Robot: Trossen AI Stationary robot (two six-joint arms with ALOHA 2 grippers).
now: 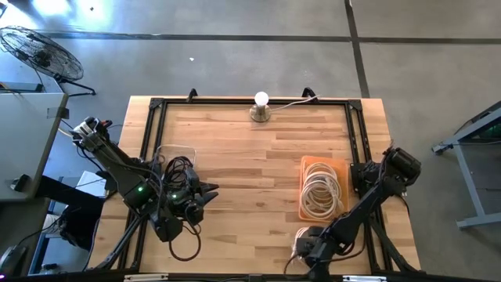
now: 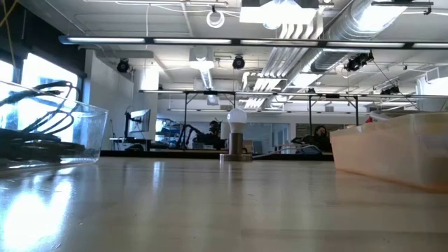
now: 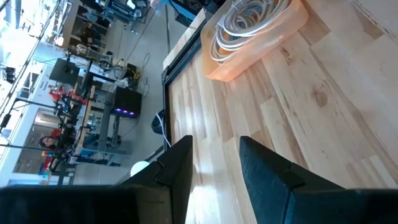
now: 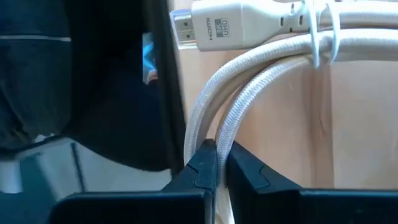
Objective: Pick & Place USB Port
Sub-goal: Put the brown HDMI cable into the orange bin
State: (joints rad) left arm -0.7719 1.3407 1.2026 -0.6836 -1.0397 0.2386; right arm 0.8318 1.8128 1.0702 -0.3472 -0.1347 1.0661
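Observation:
A white braided cable (image 4: 249, 81), coiled and bound with a tie, has a flat metal plug (image 4: 214, 25). It lies near the table's front edge (image 1: 300, 233), in front of the orange bin (image 1: 322, 188) that holds more white coils. My right gripper (image 4: 217, 149) is shut on it there (image 1: 300, 246). My left gripper (image 1: 210, 196) hovers at the table's left, open with nothing between its fingers (image 3: 214, 146), beside a clear container (image 1: 176, 160) of black cables. My right gripper pinches one looped strand of the white cable (image 4: 219, 134) between its two fingertips (image 4: 202, 165), some way back from the plug. The fingers slant down from above and lie across the strand. I cannot tell whether the coil is off the wood.
A lamp with a round white bulb (image 1: 261, 106) stands at the table's far edge. A black frame (image 1: 153, 141) runs along the table's left, far and right sides. Bare wood (image 1: 250, 180) lies between the clear container and the orange bin.

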